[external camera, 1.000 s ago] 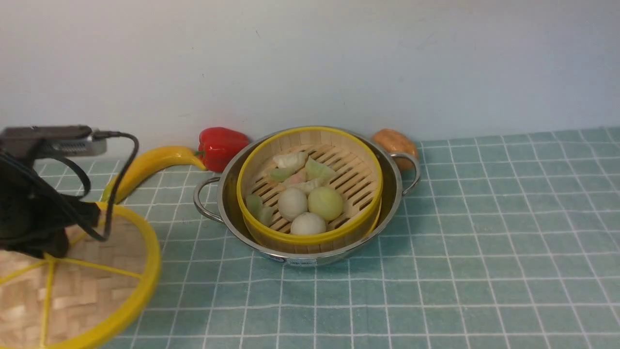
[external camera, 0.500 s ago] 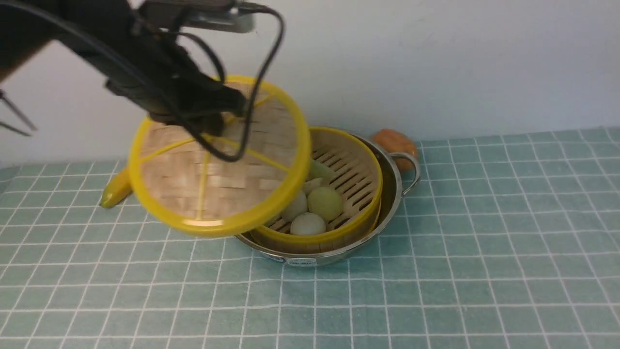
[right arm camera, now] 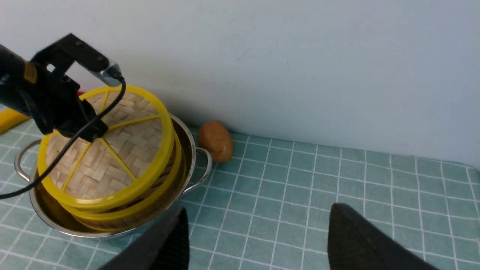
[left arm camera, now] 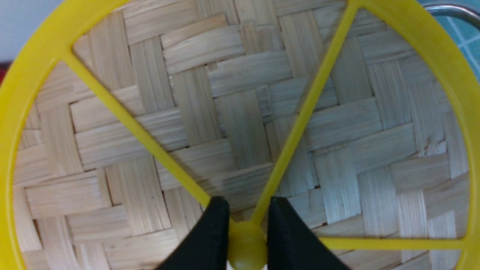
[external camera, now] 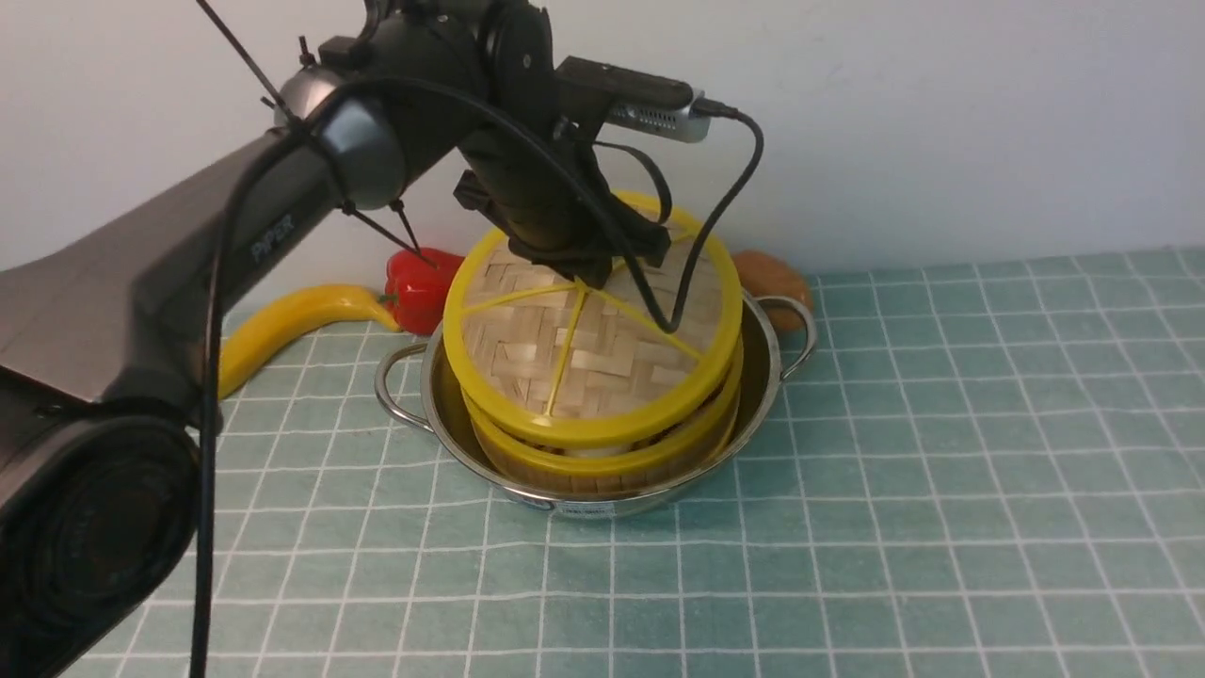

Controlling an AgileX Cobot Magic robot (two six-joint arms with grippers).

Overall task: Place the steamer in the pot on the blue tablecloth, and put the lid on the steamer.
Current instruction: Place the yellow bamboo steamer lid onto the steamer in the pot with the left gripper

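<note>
The steamer (external camera: 612,463) sits inside the steel pot (external camera: 764,395) on the blue tablecloth (external camera: 941,471). The woven lid (external camera: 584,353) is over the steamer, tilted slightly, and covers nearly all of it. Whether the lid's rim touches the steamer's I cannot tell. My left gripper (external camera: 581,275) is shut on the lid's yellow centre knob (left arm camera: 245,245), with a black finger on each side. In the right wrist view my right gripper (right arm camera: 260,210) hangs open and empty over bare cloth, to the right of the pot (right arm camera: 189,144) and lid (right arm camera: 112,153). It is out of the front view.
A yellow banana (external camera: 282,325) and a red pepper (external camera: 419,282) lie behind the pot on the left. A brown potato-like item (external camera: 774,273) lies by the pot's right handle. The wall stands close behind. My left arm reaches in from the left above the cloth.
My left arm has lifted the lid off the cloth at the near left and carried it right. The lid has come down over the steamer, hiding the buns.
</note>
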